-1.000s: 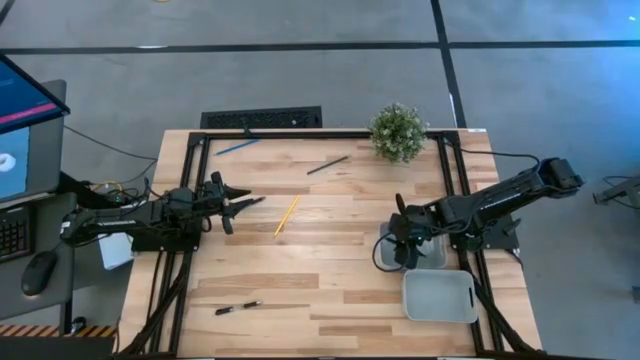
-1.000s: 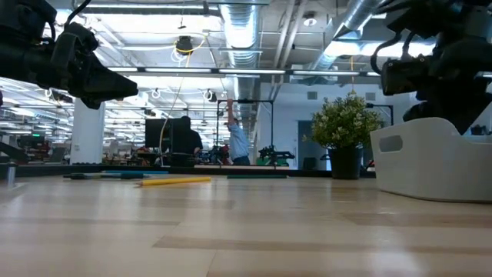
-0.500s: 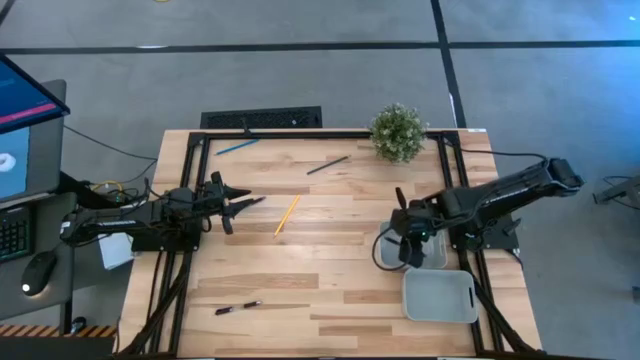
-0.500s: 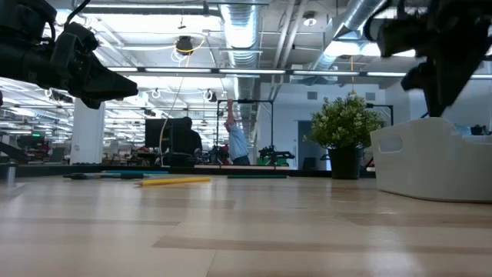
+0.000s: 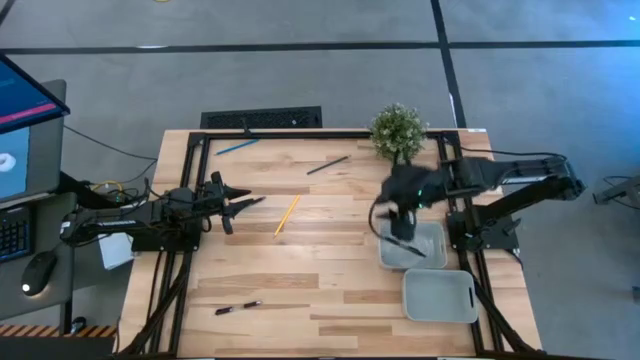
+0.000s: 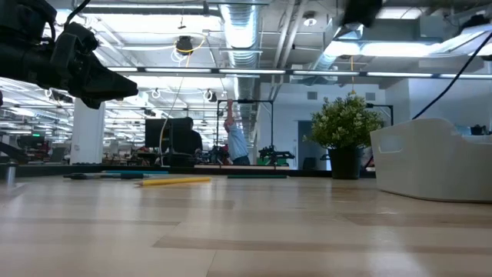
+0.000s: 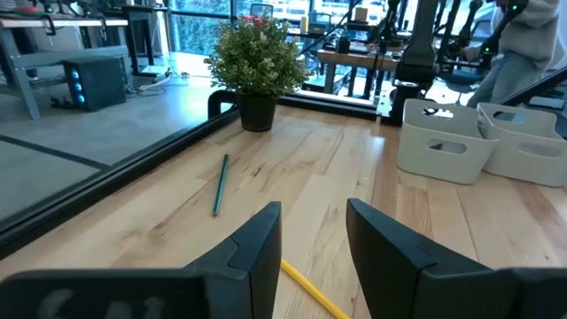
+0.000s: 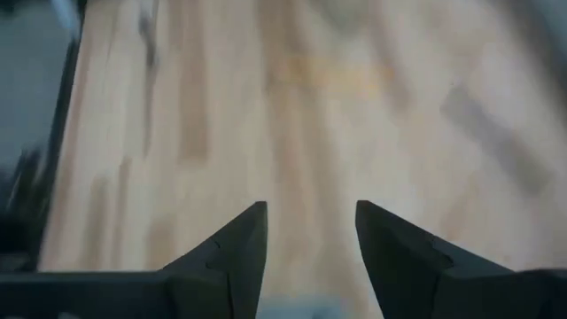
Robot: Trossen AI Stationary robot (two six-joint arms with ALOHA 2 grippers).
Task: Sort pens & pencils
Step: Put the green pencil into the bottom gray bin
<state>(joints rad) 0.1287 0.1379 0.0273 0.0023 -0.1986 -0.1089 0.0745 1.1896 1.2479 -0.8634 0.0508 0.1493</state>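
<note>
A yellow pencil (image 5: 287, 214) lies mid-table, just ahead of my left gripper (image 5: 236, 206), which hovers open and level at the table's left; its tip (image 7: 310, 288) shows below the fingers. A blue pencil (image 5: 237, 147) lies at the far left edge. One dark pen (image 5: 327, 165) lies at the far middle and another (image 5: 237, 308) near the front left. A third dark pen (image 5: 405, 243) rests inside the farther white bin (image 5: 432, 258). My right gripper (image 5: 400, 196) hangs open high above that bin's far side, with nothing between its fingers (image 8: 239, 248).
A second white bin (image 5: 440, 296) stands at the table's near right, next to the first. A potted plant (image 5: 398, 132) stands at the far edge, close to my right arm. Black frame rails run along the table's left, right and far edges.
My right gripper has risen from low over the farther white bin to well above it, going toward the table's far edge and tipping as it went, with its fingers still apart. The dark pen in that bin now shows.
</note>
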